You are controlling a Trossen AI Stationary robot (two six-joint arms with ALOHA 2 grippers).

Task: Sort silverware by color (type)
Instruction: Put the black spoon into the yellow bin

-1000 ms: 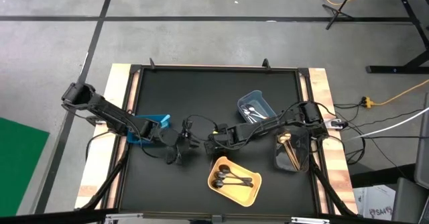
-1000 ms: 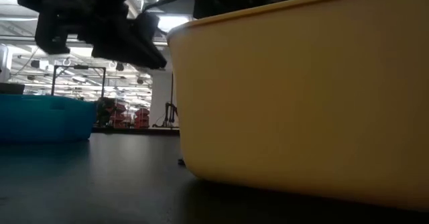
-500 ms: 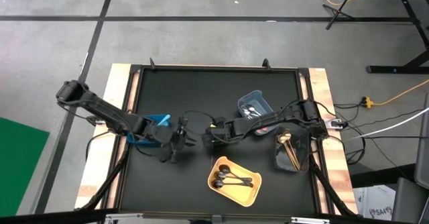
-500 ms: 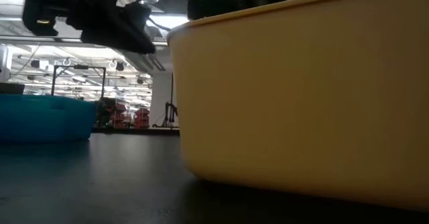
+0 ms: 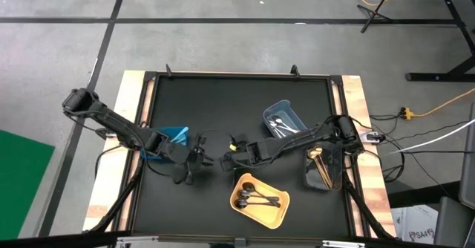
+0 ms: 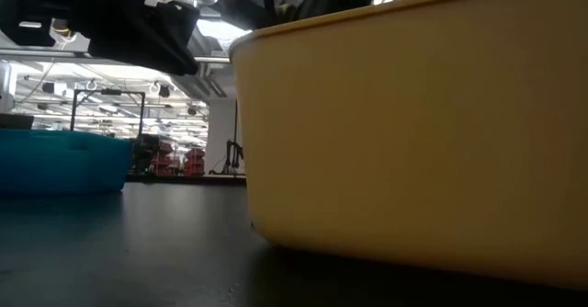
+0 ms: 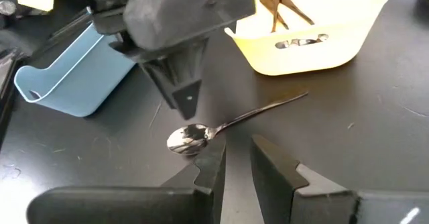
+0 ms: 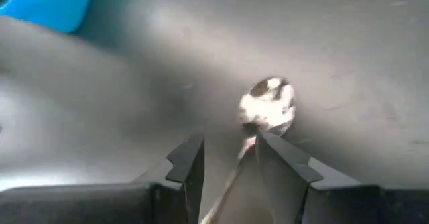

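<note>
One shiny dark-silver spoon (image 7: 201, 135) lies flat on the black table between the two grippers, with its handle running toward the yellow bin (image 7: 315, 29). My left gripper (image 7: 238, 158) is open and sits just short of the spoon's bowl, above the table and tilted down toward it. My right gripper (image 8: 229, 150) is open and points down over the spoon, with the handle passing back between its fingers and the bowl (image 8: 268, 106) just beyond their tips. In the high view the left gripper (image 5: 194, 159) and the right gripper (image 5: 225, 161) face each other at mid-table. My right gripper comes from above with one finger on each side of the spoon's handle near the bowl (image 8: 247, 138). The spoon lies on the table. Whether the fingers touch it, I cannot tell.
The yellow bin (image 5: 260, 200) near the front holds black spoons, and its wall fills the low view (image 6: 413, 132). A blue-grey bin (image 5: 282, 118) holds silver spoons, and a dark bin (image 5: 320, 166) holds tan ones. A bright blue bin (image 5: 169, 138) sits beside the left arm.
My right gripper has moved toward the table's left and slightly toward the near edge, closing on the left gripper. In the low view, the dark gripper at the upper left has risen and drifted left.
</note>
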